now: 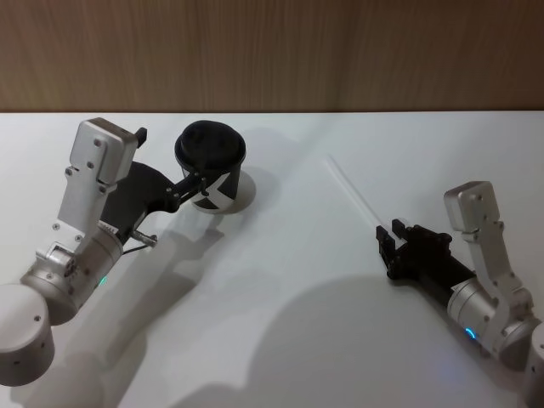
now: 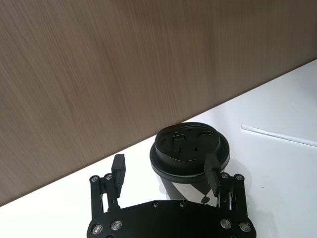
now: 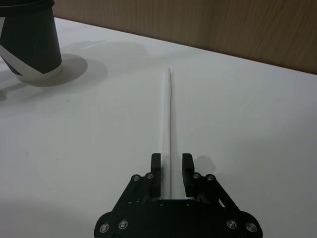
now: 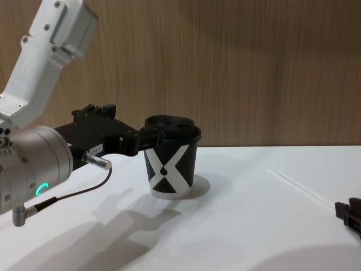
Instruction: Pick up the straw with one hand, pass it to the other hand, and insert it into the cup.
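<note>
Silver metal, rounded casing: left arm, over the desk's left side, with a green ring light on the fat cylindrical wrist and a thin black cable looping beneath it.

Black, flat, bolted plate with two short square-tipped fingers: left gripper, at the far left part of the desk. Jaws stood wide apart and empty. One finger sat at the rim of the lid; whether it touched cannot be told. The other finger stood well clear.

Black paper, tapered: the cup, upright near the desk's far edge, left of centre. Markings: a large white X, with a black drop at its crossing. Black moulded plastic lid, round, with raised and sunken shapes on top. The left gripper's finger stood between the wrist camera and part of the cup wall.

White, smooth, matt: the desk top, carrying soft grey shadows of both arms.

White plastic, long, thin, straight: the straw, lying flat on the desk's right half, running from near the far edge toward the near right corner, well apart from the cup.

Black bolted plate, two short fingers: right gripper, low at the straw's near end. Jaws were narrowly parted, one either side of the straw, with a gap showing; nothing was clamped.

Brown wood-grain panel: behind the far edge.
</note>
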